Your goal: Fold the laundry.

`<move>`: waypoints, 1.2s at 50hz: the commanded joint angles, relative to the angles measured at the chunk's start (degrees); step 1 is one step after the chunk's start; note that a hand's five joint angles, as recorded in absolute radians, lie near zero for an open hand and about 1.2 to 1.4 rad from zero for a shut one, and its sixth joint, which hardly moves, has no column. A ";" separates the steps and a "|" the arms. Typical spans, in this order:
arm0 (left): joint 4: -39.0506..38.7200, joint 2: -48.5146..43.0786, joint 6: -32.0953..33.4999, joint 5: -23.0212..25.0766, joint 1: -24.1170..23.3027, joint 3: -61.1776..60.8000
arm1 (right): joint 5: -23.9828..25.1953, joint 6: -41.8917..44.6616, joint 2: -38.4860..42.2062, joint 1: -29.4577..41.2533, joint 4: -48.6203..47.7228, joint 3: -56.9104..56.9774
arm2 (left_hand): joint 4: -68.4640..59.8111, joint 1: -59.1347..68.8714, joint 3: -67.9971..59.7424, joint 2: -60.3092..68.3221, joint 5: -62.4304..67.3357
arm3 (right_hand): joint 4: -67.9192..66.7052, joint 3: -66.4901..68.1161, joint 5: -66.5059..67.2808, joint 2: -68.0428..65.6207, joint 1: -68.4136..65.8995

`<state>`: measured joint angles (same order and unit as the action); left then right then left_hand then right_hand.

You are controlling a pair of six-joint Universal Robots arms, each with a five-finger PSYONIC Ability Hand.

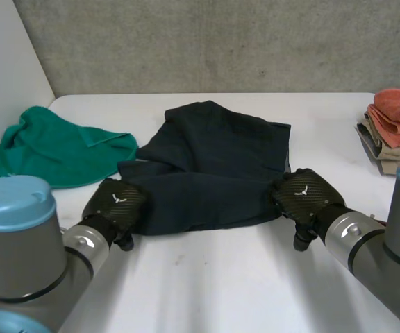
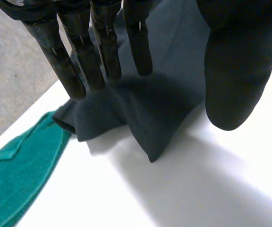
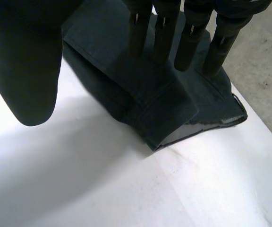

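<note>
A dark navy garment (image 1: 214, 166) lies folded over on the white table (image 1: 221, 277), its near edge between my two hands. My left hand (image 1: 115, 201) rests at the garment's near left corner. In the left wrist view its fingers (image 2: 103, 47) hang straight just above the dark cloth (image 2: 140, 113), thumb (image 2: 240, 71) held apart: open, nothing pinched. My right hand (image 1: 304, 194) is at the near right corner. In the right wrist view its fingers (image 3: 188, 38) are straight over the folded hem (image 3: 164, 109) and its thumb (image 3: 27, 61) stands off the cloth: open.
A crumpled green cloth (image 1: 47, 149) lies at the table's left, close to the dark garment's left corner (image 2: 18, 170). A stack of folded cloths (image 1: 394, 121), coral on top, sits at the right edge. A grey wall runs behind the table.
</note>
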<state>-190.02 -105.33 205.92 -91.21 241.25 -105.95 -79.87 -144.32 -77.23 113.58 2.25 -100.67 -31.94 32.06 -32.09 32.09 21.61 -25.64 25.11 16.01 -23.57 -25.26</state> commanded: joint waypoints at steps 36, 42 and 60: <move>-6.25 -15.64 -0.16 -0.11 0.36 17.27 | -0.19 4.66 21.34 -0.28 -28.36 8.12 | -48.06 47.94 -47.91 47.91 48.39 | -54.36 54.89 53.99 -56.43 -54.74; -3.52 -4.73 0.27 0.59 -0.08 14.37 | -0.11 4.66 16.43 -0.72 -21.17 8.30 | -48.06 47.94 -47.91 47.91 48.39 | -54.36 54.89 53.99 -56.43 -54.74; 27.06 9.09 5.81 1.21 0.09 32.12 | 0.16 4.40 -4.24 -3.62 22.61 32.82 | -48.06 47.94 -47.91 47.91 48.39 | -54.36 54.89 53.99 -56.43 -54.74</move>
<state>-170.84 -95.13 209.74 -89.94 241.36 -80.18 -79.80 -140.16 -79.84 110.09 16.32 -73.30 -68.62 62.48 -67.21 68.08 57.46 -68.54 67.87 56.09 -65.22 -62.34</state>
